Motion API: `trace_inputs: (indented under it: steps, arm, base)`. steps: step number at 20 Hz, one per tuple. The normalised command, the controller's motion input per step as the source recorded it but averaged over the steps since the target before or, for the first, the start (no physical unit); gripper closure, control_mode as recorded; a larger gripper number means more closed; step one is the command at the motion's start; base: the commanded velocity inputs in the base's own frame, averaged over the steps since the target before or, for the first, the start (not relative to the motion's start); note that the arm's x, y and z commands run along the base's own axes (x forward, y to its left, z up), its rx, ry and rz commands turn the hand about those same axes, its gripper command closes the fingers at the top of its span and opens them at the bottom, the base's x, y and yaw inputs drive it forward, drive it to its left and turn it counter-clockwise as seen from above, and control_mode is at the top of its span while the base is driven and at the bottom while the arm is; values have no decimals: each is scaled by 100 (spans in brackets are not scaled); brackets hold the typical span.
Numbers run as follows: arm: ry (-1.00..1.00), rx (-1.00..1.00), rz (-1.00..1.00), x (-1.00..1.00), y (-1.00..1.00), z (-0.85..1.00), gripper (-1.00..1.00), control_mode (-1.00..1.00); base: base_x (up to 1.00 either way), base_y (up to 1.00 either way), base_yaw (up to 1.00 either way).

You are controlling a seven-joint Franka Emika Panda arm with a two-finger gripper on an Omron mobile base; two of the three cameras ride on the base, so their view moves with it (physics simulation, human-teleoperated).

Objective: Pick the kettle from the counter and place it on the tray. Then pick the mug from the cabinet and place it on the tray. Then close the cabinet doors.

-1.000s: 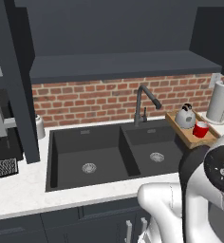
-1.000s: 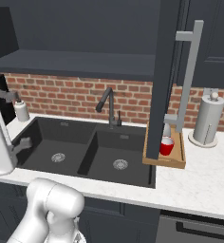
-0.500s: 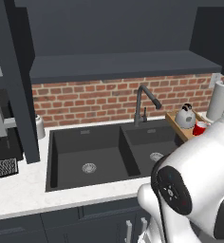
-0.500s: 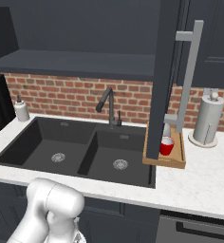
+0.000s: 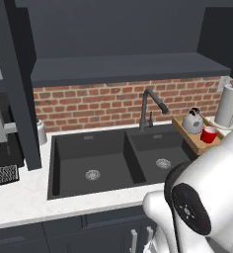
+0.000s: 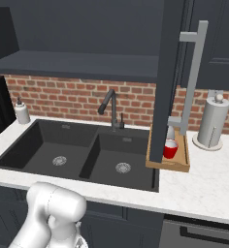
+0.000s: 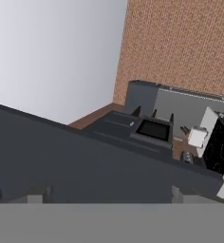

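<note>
The silver-grey kettle [image 5: 192,120] and the red mug [image 5: 209,134] both stand on the wooden tray [image 5: 188,137], on the white counter [image 5: 19,197] right of the sink. In the right base view the mug [image 6: 170,149] sits on the tray [image 6: 177,163], and an open cabinet door [image 6: 167,72] with a silver bar handle [image 6: 193,72] covers the tray's back part. The cabinet [image 5: 128,66] stands open, its left door [image 5: 17,84] swung out. In the hand view my gripper [image 7: 109,197] is open, nothing between its tips, with a dark flat panel [image 7: 85,156] just beyond.
A black double sink [image 5: 118,158] with a dark faucet [image 5: 150,106] fills the counter's middle. A white paper-towel roll [image 6: 212,121] stands right of the tray and a soap dispenser [image 6: 22,112] at the back left. My arm's white elbow [image 5: 202,197] bulks at the lower right.
My arm has swung: its white part left the right base view's left edge, and the big joint moved leftward and lower in the left base view. Kettle, mug and tray stayed put.
</note>
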Motion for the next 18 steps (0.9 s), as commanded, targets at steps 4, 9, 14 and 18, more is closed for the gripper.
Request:
trace_inputs:
  steps: [4,9,14,18]
  arm:
    - [0,-8,0,0,-17,-2,-100,-100]
    - [0,0,0,1,-44,-2,-100,-100]
    - [5,5,0,2,-59,-4,-100,-100]
    - [5,5,0,1,-49,-6,-100,-100]
  base:
    - [0,0,0]
    - [0,0,0]
    - [0,0,0]
    - [0,0,0]
